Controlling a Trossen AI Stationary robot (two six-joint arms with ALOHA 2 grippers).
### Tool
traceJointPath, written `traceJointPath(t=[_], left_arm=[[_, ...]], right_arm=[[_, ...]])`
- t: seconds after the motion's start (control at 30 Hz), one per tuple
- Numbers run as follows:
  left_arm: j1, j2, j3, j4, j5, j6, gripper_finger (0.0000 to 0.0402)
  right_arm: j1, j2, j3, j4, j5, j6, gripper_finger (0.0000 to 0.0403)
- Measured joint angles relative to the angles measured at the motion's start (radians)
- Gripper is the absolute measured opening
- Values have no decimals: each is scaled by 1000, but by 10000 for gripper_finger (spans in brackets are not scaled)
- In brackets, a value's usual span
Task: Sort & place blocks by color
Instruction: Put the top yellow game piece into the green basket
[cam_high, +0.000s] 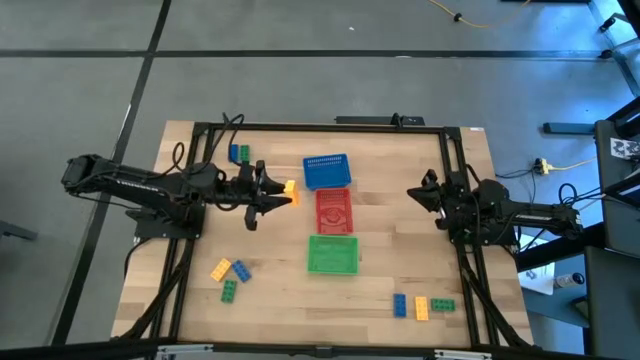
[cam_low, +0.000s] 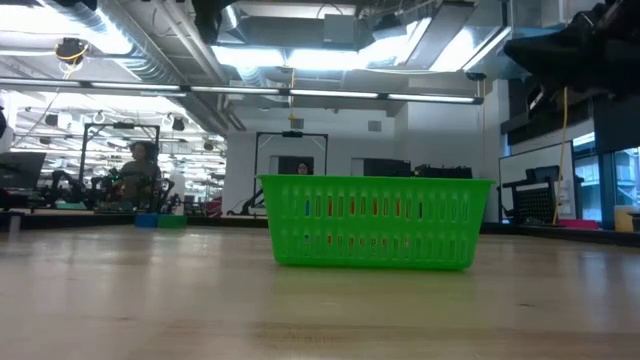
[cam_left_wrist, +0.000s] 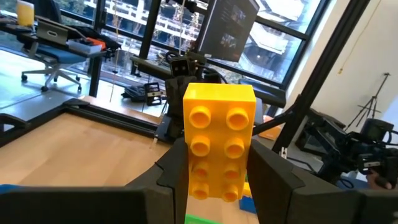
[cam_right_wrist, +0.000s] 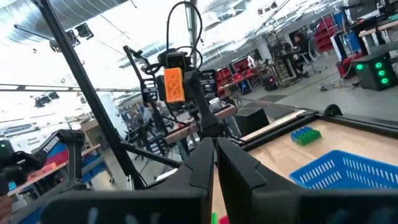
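Note:
My left gripper (cam_high: 277, 192) is shut on a yellow studded block (cam_high: 289, 187), held in the air just left of the blue basket (cam_high: 327, 171) and red basket (cam_high: 334, 210). In the right wrist view the same yellow block (cam_right_wrist: 173, 84) shows far off. My right gripper (cam_high: 414, 193) hovers shut and empty right of the red basket. The green basket (cam_high: 332, 253) stands nearest in the row. Other blocks lie flat on the table: a blue and green pair (cam_high: 238, 153) at far left, three (cam_high: 230, 275) at near left, and three (cam_high: 421, 306) at near right. My left gripper (cam_left_wrist: 217, 158) pinches the yellow block's near end (cam_left_wrist: 214, 183) between its two fingers (cam_left_wrist: 176, 168), one on each long side. The fingers come level from the table's left and lie along the block. The block is lifted clear, its studded face (cam_left_wrist: 219, 115) toward the wrist camera and its free end sticking out past the fingertips.
The three mesh baskets stand in a row down the table's middle, the green basket (cam_low: 372, 220) in the middle of the low view. A black frame (cam_high: 320, 127) runs around the wooden table. There is open wood between the baskets and each arm.

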Motion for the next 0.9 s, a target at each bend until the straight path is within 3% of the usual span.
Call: traceJointPath(t=[0.57,0.9], left_arm=[[0,0,0,0,-2,1,118],[0,0,0,4,-2,49,123]], right_arm=[[0,0,9,53,-5,55,26],[0,173,215,44,-43,-49,4]])
